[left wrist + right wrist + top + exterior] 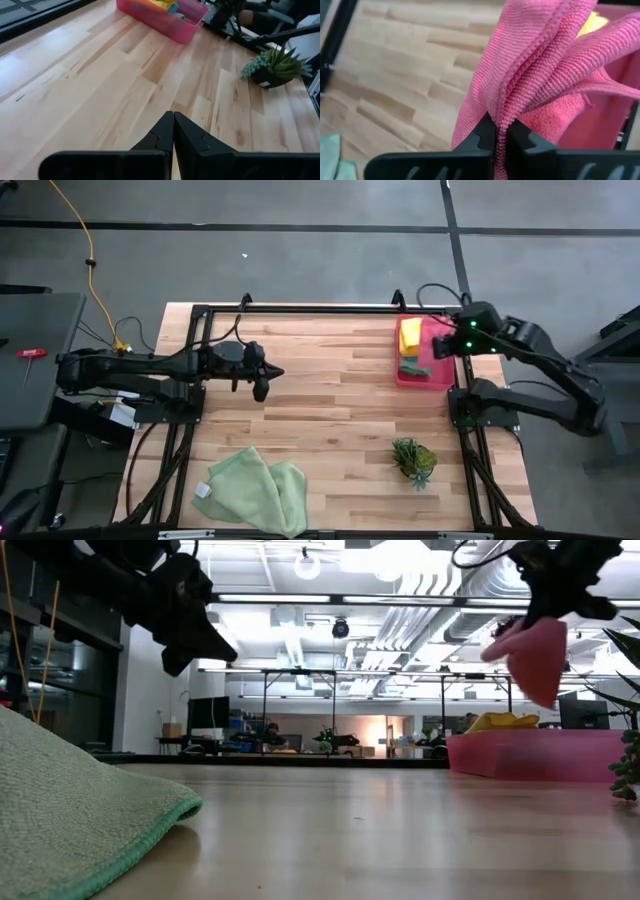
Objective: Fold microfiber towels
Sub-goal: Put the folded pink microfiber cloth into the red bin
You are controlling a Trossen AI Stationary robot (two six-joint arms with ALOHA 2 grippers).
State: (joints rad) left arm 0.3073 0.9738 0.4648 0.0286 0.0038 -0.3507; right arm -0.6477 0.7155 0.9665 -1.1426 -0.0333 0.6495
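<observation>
The hot pink towel (535, 75) hangs bunched in the right gripper (496, 131), whose fingers are pinched shut on a gathered edge of the cloth; in the low view the same towel (530, 655) dangles clear of the table, above the pink tray (540, 755) at the far right corner of the table (330, 410). The yellow towel (410, 335) lies in the pink tray with a teal towel (413, 367) beside it, and neither looks to have been laid out yet. The pale green towels (262, 488) lie loosely overlapped near the front left edge of the table, rumpled rather than squared, so they are judged unfolded or at most roughly doubled. No neat folded stack shows anywhere, so the task is judged to be at an early stage: one towel lifted, none visibly finished, and all five left to fold. The left gripper (173, 132) hovers over the bare wood at mid-left, fingers closed together and holding nothing. The small plant (414, 460) stands near the front right, well apart from the cloths. Hard to make out: in the high view the right arm covers most of the lifted towel; whether the green heap is one cloth or two cannot be settled, as its front edge runs close to the picture's border; the low view shows only one corner of it (80, 810); and the tray's contents are partly masked by its wall
</observation>
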